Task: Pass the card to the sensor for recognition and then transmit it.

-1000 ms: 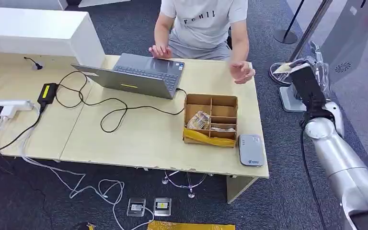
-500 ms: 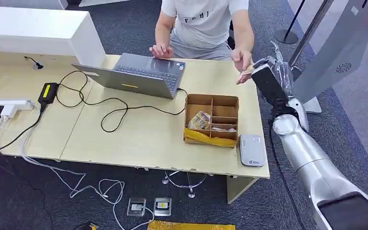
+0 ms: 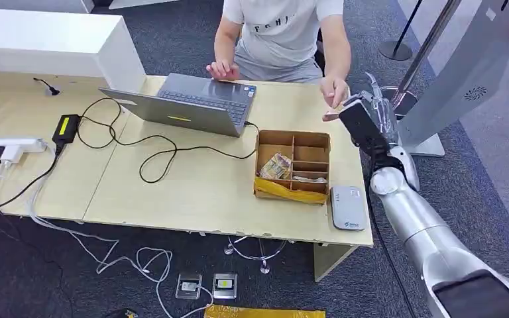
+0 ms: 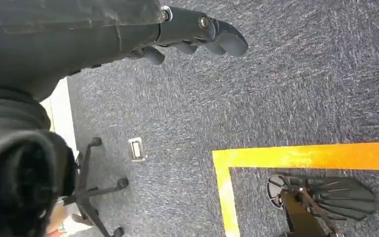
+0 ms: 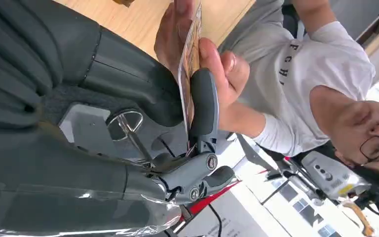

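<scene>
The right hand [image 5: 128,123] is pinching the card [image 5: 190,74] between its thick thumb and a darker finger [image 5: 203,106], and the card is showing edge-on in the right wrist view, its long axis running out from the hand toward the person's hand [image 5: 197,49], whose fingers are closing on its far end (both are gripping it at once). In the head view the right hand [image 3: 364,119] is reaching in over the far right corner of the worktop [image 3: 192,192], meeting the person's hand [image 3: 335,89] there, the card itself being too small to make out. Nearer on the worktop, the grey sensor [image 3: 348,207] is lying flat at the front right corner, just beside a partitioned cardboard box [image 3: 291,165]. Further back, an open laptop [image 3: 189,103] is sitting in front of the seated person [image 3: 282,33], with black cables [image 3: 139,142] trailing to the left. The left hand [image 4: 197,32] is hanging over grey carpet [image 4: 286,89] crossed by yellow floor tape [image 4: 301,155], its fingers loosely curled with nothing in them.
</scene>
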`<move>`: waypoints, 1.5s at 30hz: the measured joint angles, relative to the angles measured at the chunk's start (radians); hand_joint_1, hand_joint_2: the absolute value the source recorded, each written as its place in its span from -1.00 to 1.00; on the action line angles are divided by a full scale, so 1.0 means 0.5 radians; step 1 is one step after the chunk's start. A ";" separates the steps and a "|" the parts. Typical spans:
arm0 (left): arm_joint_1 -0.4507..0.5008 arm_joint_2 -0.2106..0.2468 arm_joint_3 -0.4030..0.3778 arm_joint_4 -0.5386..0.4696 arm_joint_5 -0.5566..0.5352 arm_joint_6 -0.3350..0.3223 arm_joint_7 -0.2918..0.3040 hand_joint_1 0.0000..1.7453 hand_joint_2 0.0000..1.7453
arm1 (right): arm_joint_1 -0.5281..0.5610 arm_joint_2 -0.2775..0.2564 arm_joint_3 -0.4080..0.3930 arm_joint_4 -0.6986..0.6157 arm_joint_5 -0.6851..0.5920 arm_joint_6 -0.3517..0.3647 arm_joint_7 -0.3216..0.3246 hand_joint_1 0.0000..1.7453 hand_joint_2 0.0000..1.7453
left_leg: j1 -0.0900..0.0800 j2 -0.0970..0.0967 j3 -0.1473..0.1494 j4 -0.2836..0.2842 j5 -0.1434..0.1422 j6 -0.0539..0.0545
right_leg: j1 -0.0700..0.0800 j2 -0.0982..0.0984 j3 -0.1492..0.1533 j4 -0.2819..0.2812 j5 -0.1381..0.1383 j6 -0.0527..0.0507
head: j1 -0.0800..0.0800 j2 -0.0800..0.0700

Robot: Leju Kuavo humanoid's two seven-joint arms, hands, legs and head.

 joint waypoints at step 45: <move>0.003 0.005 -0.053 0.028 0.102 0.010 0.046 -1.00 -1.00 | 0.748 -0.661 0.006 -1.267 0.800 0.016 0.710 -1.00 1.00 | 0.000 0.002 0.001 0.000 -0.001 0.000 | 0.000 0.000 0.000 -0.002 0.000 0.000 | 0.000 0.000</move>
